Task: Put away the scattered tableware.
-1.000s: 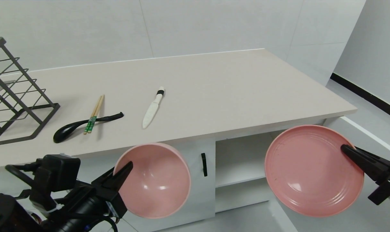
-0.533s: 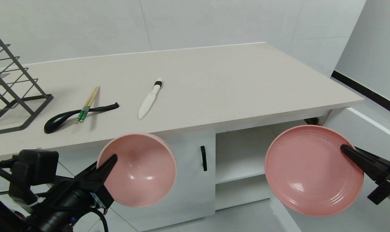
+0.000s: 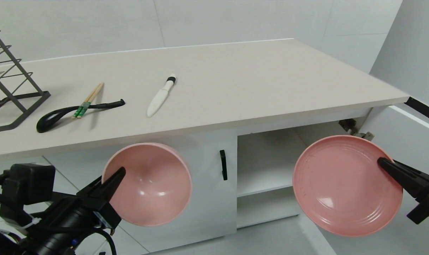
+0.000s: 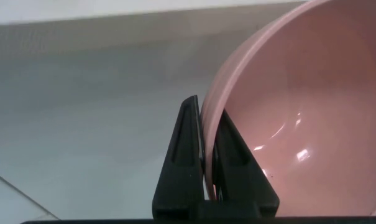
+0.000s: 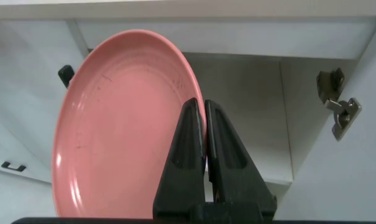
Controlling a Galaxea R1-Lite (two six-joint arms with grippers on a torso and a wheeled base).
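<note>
The left gripper [image 3: 121, 172] pinches the pink bowl [image 3: 154, 184] at its nine-o'clock rim and the right gripper [image 3: 380, 161] pinches the pink plate [image 3: 342, 184] at two o'clock, both held before the cupboard [image 3: 264, 189], and this ware looks light, stiff and glossy, so it is likely to pivot in rim grips.

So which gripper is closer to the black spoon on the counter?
Left. The left gripper, clamped on the pink bowl, sits below the edge of the counter near the black spoon. The right gripper holds the pink plate far across, by the open cabinet.

One pink bowl [image 3: 154, 187], one pink plate [image 3: 342, 187], two chopsticks [image 3: 87, 101], one black spoon [image 3: 55, 115], one white knife [image 3: 160, 96], one wire rack [image 3: 44, 95]
</note>
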